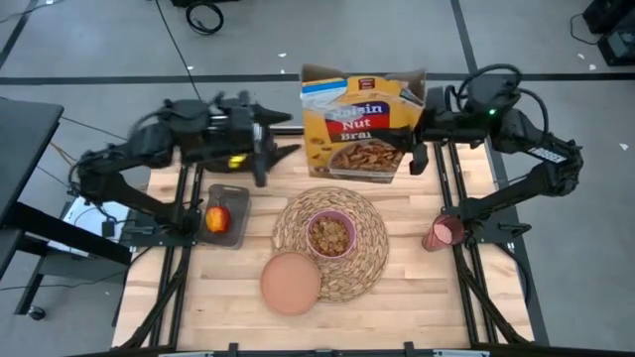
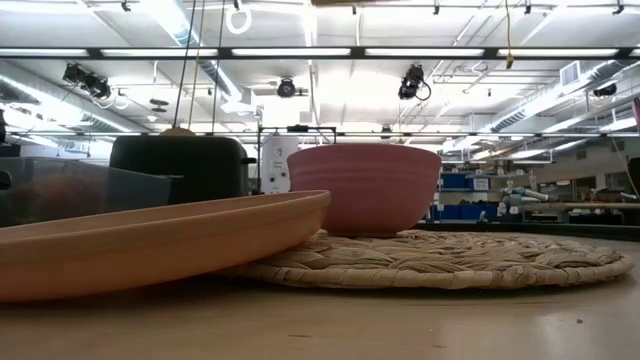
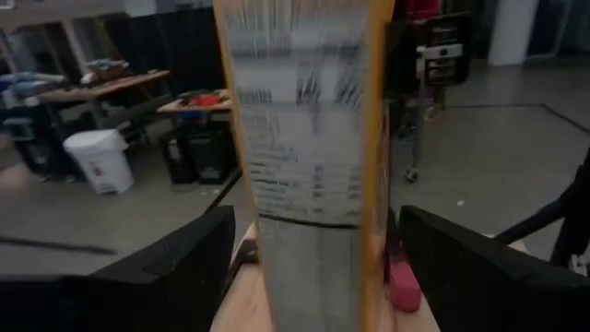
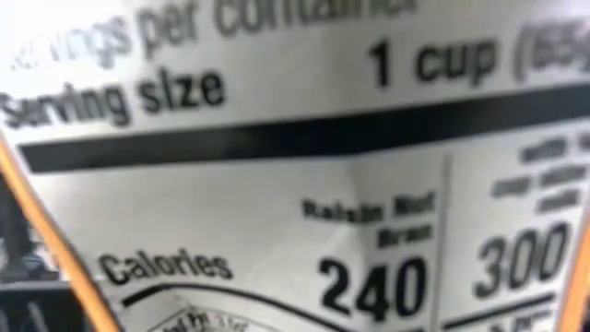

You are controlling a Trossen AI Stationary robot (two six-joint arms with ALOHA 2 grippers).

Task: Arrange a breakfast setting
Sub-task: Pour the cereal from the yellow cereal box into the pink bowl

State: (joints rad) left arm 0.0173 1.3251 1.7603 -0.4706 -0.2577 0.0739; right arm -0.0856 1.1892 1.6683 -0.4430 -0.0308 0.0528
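While the cereal box [image 1: 362, 124] is held upright in the air above the table's far edge, directly behind the woven placemat [image 1: 372, 263], the right gripper [image 1: 415, 149] sits against the box's right side, and its fingers clasp the box. The left gripper [image 1: 285, 137] hangs just off the box's left side, its fingers [image 3: 175, 267] spread wide, with a bare gap between them and the box. On the placemat, the pink bowl [image 1: 330, 234] holds cereal at the centre, and the brownish-pink plate [image 1: 291, 283] overlaps the mat's near-left rim. Left of the mat stands the dark tray [image 1: 227, 213] with the red apple [image 1: 215, 219] in it; right of the mat, by the table's side rail, stands the translucent pink cup [image 1: 444, 232]. Bare wood lies open along the near edge of the table [image 1: 417, 322] in front of the mat. The low view shows the plate's rim lifted onto the mat, which the overhead view does not; the left wrist view shows the box's narrow printed side between its fingers, and the right wrist view is filled by the nutrition panel.
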